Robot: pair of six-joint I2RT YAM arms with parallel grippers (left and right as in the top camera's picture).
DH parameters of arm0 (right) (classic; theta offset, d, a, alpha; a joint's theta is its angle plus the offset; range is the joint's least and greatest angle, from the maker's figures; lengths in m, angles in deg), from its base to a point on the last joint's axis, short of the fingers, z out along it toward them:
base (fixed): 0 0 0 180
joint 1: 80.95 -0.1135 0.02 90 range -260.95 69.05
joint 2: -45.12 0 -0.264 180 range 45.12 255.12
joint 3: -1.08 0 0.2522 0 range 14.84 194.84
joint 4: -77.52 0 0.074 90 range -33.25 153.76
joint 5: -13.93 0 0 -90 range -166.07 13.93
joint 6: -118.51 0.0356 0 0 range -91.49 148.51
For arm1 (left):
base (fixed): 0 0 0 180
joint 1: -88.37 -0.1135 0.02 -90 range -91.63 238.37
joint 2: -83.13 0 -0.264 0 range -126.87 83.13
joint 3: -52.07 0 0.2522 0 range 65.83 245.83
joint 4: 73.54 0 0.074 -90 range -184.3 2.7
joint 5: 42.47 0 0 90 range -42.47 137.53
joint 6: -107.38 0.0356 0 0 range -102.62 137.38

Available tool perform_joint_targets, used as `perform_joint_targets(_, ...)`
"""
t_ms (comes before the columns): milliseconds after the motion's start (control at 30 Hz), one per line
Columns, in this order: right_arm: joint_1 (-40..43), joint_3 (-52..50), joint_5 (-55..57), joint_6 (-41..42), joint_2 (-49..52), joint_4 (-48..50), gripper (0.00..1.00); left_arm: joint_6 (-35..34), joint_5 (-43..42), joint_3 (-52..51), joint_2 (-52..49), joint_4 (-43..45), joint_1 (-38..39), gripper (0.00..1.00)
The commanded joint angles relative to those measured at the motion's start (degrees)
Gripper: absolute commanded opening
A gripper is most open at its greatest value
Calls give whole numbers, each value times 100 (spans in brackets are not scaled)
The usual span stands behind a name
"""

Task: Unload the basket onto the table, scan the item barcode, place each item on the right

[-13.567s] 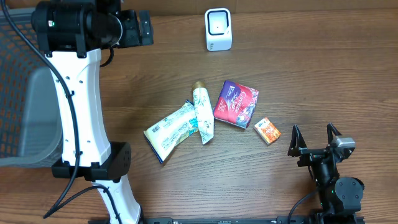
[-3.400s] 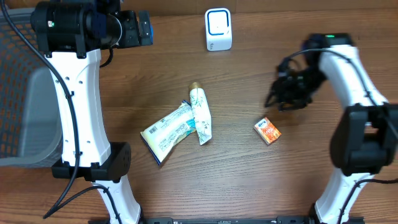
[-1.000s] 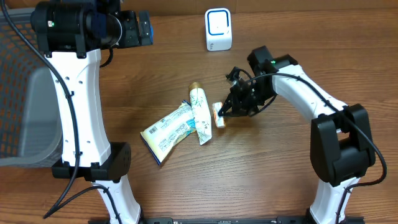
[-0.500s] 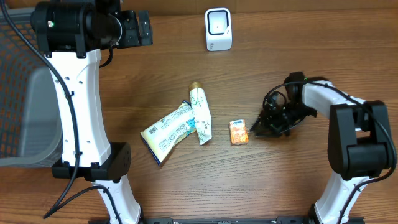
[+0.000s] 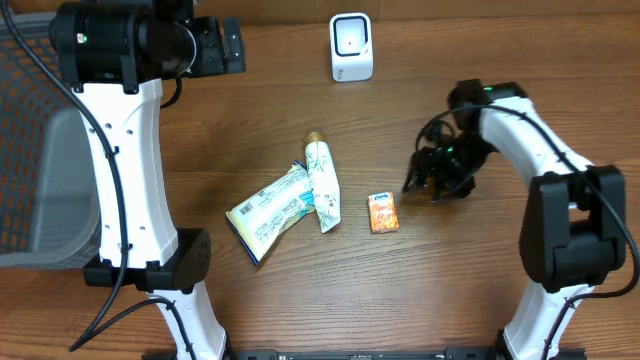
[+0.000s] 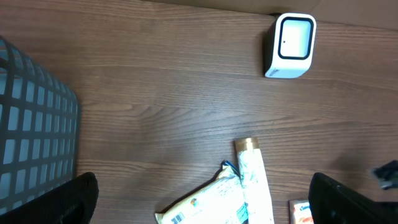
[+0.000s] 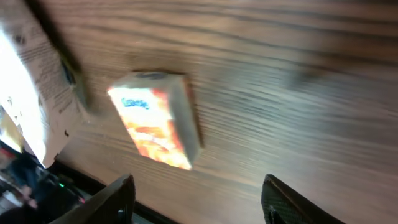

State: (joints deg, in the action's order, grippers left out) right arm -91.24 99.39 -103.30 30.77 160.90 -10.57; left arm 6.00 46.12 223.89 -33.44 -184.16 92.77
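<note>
Orange box (image 5: 383,213): you see it lying flat mid-table, just right of the tube (image 5: 324,185) and packet (image 5: 272,212), nothing gripping it.
Right gripper (image 5: 432,183): jaws apart, empty, near the box on its right, not touching.
Left gripper (image 5: 232,46): spread wide, empty, over the far left corner.
Scanner (image 5: 351,47): upright at your table's far edge.

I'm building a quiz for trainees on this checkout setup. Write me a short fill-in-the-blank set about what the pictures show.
1. The right gripper holds nothing; its jaws are ___.
2. The item nearest to it is a small ___ box.
3. Between that box and the packet lies the ___.
4. The scanner has a body coloured ___.
Missing words: open; orange; tube; white.
</note>
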Motion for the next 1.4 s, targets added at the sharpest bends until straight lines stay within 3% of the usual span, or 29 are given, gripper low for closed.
perform_joint_targets(0, -358, -289, -214, -197, -79, 280, 65, 109, 35, 39, 118, 7, 11, 100)
perform_joint_targets(333, -691, -1156, -247, 817, -79, 1644, 54, 109, 35, 39, 120, 7, 11, 100)
perform_joint_targets(400, -693, -1257, -247, 962, -79, 1757, 47, 109, 35, 39, 118, 7, 11, 100)
perform_joint_targets(600, -691, -1290, -245, 1117, -79, 1926, 6, 109, 35, 39, 118, 7, 11, 100)
perform_joint_targets(633, -686, -1285, -247, 1178, -79, 1947, 4, 109, 35, 39, 118, 7, 11, 100)
perform_joint_targets(967, -592, -802, -796, 1241, -81, 1963, 4, 109, 35, 39, 118, 7, 11, 100)
perform_joint_targets(1367, 92, -81, -4321, -584, -79, 1993, 4, 109, 35, 39, 118, 7, 11, 100)
